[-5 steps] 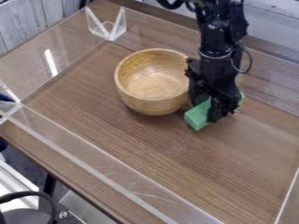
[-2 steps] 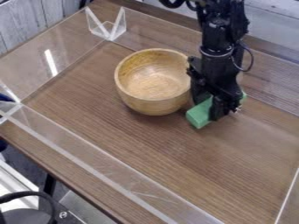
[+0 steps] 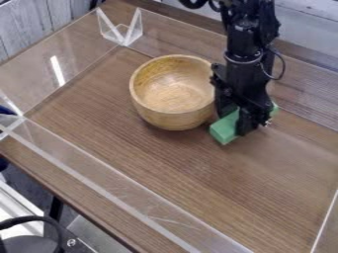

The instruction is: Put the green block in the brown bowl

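Observation:
The green block [image 3: 226, 130] lies on the wooden table just right of the brown bowl [image 3: 172, 91], its middle hidden behind the gripper. My black gripper [image 3: 243, 121] points straight down over the block's middle, its fingers closed around the block at table level. The brown bowl stands upright with nothing inside, its right wall close to the gripper's left side.
Clear acrylic walls [image 3: 53, 69] fence the table on the left and front. A clear bracket [image 3: 122, 30] stands at the back left corner. Open wood surface [image 3: 158, 178] stretches in front of the bowl and block.

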`<state>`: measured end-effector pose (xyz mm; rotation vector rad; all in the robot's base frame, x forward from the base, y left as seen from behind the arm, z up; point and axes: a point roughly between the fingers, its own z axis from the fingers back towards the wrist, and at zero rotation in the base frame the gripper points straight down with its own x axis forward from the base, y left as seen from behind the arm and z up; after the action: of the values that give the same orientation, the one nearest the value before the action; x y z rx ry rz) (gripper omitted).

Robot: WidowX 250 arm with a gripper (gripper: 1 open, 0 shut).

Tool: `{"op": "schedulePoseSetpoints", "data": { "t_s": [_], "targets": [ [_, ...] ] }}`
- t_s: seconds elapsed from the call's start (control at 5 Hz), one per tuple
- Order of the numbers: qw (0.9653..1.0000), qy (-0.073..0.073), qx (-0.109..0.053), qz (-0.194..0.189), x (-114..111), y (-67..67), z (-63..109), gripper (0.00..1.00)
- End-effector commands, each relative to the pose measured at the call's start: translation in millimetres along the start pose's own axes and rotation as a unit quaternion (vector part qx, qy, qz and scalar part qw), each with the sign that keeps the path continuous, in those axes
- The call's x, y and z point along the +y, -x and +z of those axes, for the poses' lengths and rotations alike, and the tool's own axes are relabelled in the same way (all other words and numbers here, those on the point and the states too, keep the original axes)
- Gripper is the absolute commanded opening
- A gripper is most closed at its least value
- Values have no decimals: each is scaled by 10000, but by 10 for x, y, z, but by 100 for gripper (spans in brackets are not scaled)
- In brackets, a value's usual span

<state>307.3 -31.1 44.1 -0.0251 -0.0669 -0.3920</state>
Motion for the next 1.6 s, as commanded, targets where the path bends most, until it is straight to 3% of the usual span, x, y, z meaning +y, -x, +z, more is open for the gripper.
{"op": "schedulePoseSetpoints", "data": {
  "t_s": [0.0,0.2,0.6,1.0,1.4],
  "targets": [
    [9995,-73,-292,26,56,-125,144,0],
    [9996,-58,-288,22,55,-128,135,0],
    [9991,-120,-400,64,85,-112,313,0],
    [9976,-289,-586,212,185,-65,600,0],
    [9950,-458,-500,739,634,77,670,0]
  ]
}}
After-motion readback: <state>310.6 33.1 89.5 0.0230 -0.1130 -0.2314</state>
